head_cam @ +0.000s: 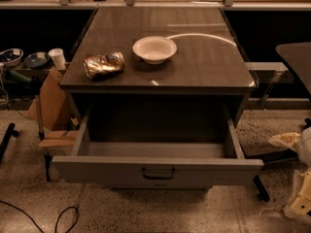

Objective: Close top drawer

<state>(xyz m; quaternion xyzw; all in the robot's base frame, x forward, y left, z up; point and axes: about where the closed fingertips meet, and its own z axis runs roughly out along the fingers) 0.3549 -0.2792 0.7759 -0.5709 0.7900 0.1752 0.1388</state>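
Observation:
The top drawer (158, 171) of the grey cabinet stands pulled far out, its deep box empty inside. Its plain front faces me with one dark bail handle (158, 173) at the centre. My gripper (299, 198) shows as pale parts at the far right edge of the camera view, low down. It is to the right of the drawer's front corner and apart from it, touching nothing of the drawer.
On the cabinet top (204, 67) stand a white bowl (154, 49) and a crushed shiny packet (103, 64). A cardboard box (48, 103) and a stand (41, 125) are at the left. A cable (63, 217) lies on the floor. A chair base (260, 188) is at the right.

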